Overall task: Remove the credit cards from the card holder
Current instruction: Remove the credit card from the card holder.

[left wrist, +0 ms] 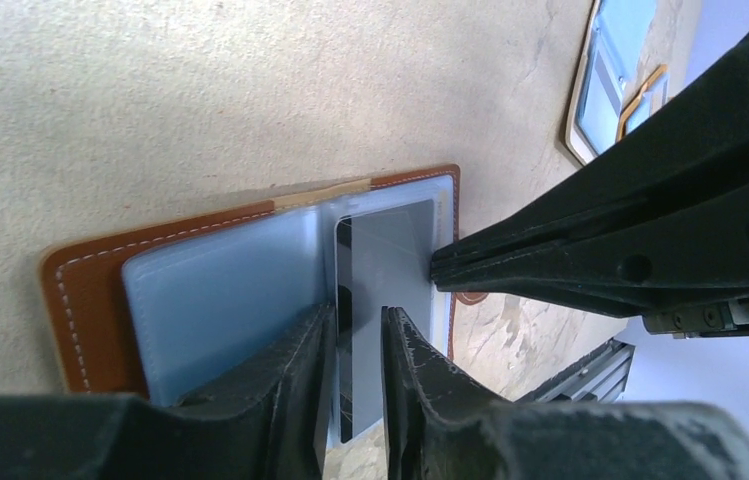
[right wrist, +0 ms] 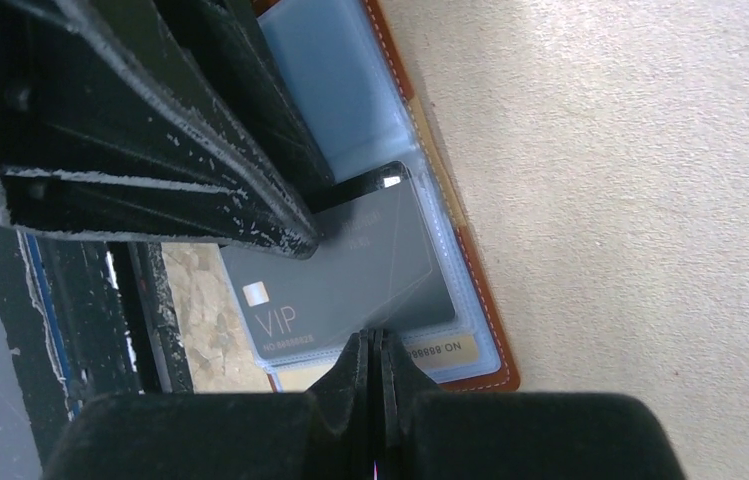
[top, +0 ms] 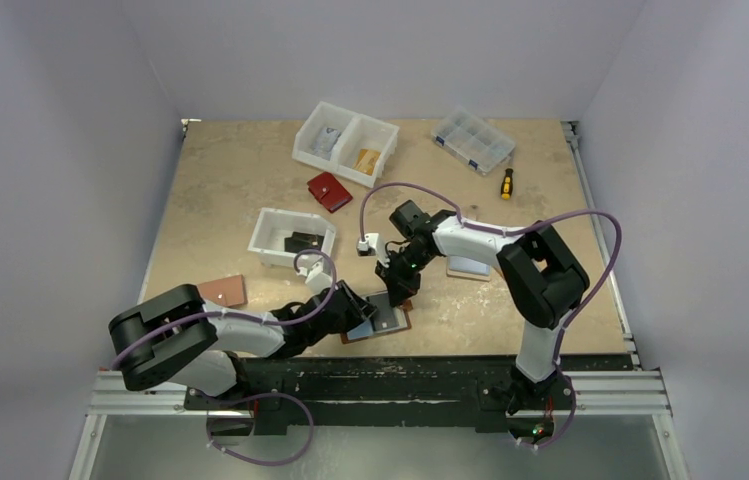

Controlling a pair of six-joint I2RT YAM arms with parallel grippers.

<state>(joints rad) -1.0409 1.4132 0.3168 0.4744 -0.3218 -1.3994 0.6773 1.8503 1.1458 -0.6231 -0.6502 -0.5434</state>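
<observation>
The open card holder (left wrist: 80, 300) lies at the near edge of the table (top: 250, 180), between the two arms. The right gripper (right wrist: 371, 345) is clenched on nothing, its tips pressing the holder's clear sleeve (right wrist: 325, 75) beside a dark credit card (right wrist: 350, 275) marked VIP. The left gripper (left wrist: 358, 335) stands narrowly parted astride that card's edge, and I cannot tell whether it pinches the card. A second card (right wrist: 440, 348) underneath is mostly hidden, with only a tan strip showing.

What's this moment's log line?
card holder: open on table | dark card: in sleeve | left fingers: open, straddling card | right fingers: shut, tip at sleeve edge
</observation>
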